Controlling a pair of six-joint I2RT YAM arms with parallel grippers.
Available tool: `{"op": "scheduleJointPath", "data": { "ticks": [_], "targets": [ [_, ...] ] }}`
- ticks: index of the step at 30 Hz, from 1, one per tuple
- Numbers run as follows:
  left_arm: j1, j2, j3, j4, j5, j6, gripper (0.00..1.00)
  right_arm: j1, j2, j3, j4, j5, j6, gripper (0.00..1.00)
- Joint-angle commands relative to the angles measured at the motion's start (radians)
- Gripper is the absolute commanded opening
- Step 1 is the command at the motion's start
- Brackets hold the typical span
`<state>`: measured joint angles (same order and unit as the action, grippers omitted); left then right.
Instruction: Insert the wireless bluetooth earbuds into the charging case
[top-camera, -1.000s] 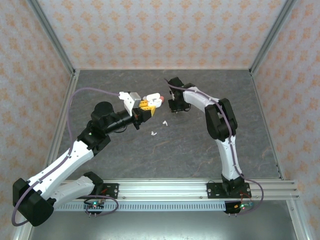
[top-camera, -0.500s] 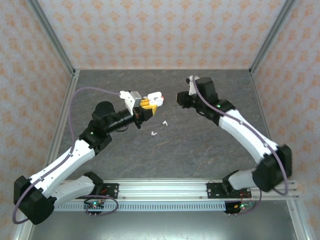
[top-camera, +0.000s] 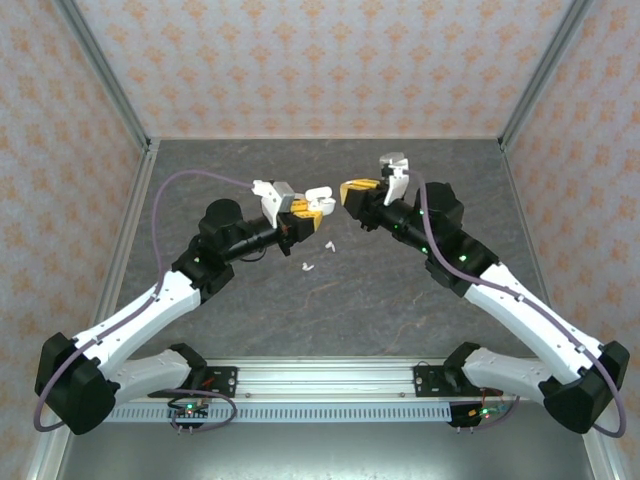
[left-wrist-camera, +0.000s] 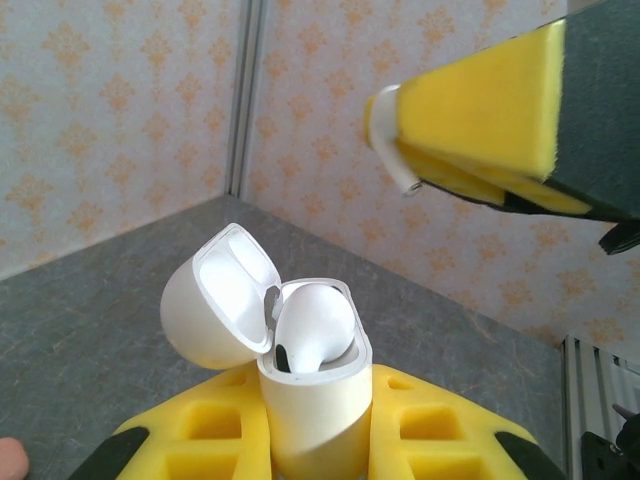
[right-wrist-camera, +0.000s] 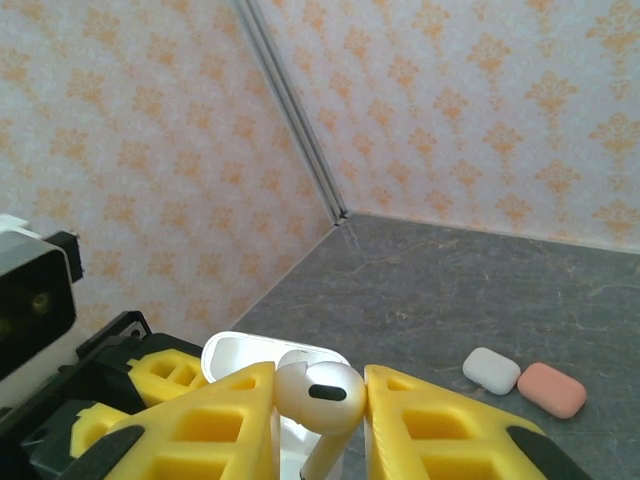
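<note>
One open case (left-wrist-camera: 312, 405): clamped in left fingers (top-camera: 298, 209), lid (left-wrist-camera: 215, 310) back, white earbud (left-wrist-camera: 318, 322) seated inside
Right fingers (top-camera: 358, 190): pinching second white earbud (right-wrist-camera: 318, 392), near the case
Bench (top-camera: 400, 300): two loose earbuds (top-camera: 308, 266)

Bright, even light from overhead — shadows on the grey table (top-camera: 400, 300) faint, soft-edged (all three views crisp).
</note>
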<state>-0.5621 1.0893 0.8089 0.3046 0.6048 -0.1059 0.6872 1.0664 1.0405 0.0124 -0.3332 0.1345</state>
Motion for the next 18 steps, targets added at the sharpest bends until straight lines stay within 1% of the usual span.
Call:
{"op": "scheduleJointPath", "data": {
  "ticks": [1, 11, 18],
  "targets": [
    [-0.009, -0.004, 0.033, 0.057, 0.021, -0.006, 0.0, 0.021, 0.038, 0.043, 0.049, 0.019, -0.038, 0.24],
    [-0.012, -0.006, 0.033, 0.047, 0.014, 0.003, 0.0, 0.04, 0.077, 0.054, 0.016, 0.045, -0.062, 0.24],
    [-0.014, -0.005, 0.03, 0.051, 0.013, 0.002, 0.0, 0.041, 0.093, 0.054, -0.004, 0.023, -0.053, 0.24]
  ]
}}
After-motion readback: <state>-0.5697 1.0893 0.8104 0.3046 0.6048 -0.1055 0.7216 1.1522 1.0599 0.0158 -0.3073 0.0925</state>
